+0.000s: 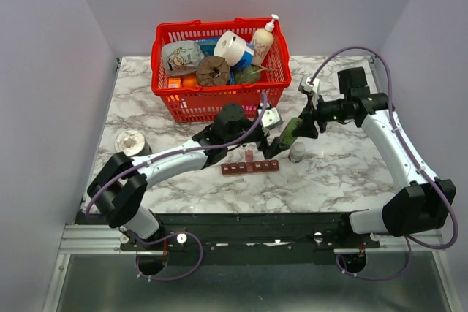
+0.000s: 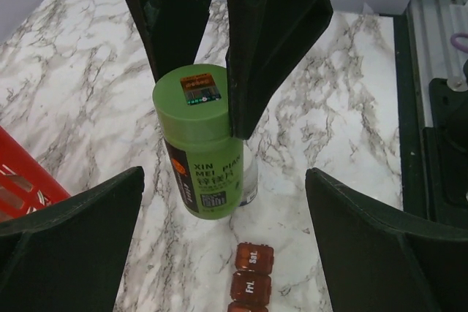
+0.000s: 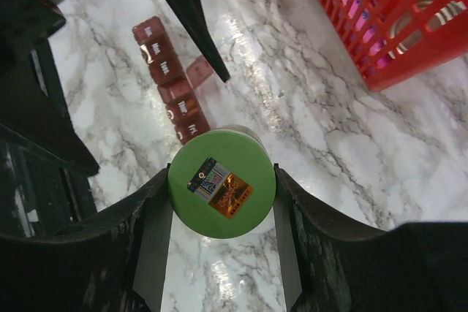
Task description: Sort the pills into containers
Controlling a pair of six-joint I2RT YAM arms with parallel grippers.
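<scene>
Left wrist view: containers (image 2: 253,257) cut off at the bottom edge, 3 lids showing; green bottle (image 2: 201,158) mostly hides clear bottle (image 2: 251,180).

Green bottle (image 3: 221,193) with orange label patch, dark red-brown containers (image 1: 250,168), grey-veined white marble table (image 1: 336,173), red basket (image 1: 219,104).

Ahead of the left gripper (image 2: 225,173), the green bottle (image 2: 197,144) clamped in the right gripper (image 3: 221,195) is blocking passage; bare table (image 2: 344,107) is lying open beside them.
</scene>
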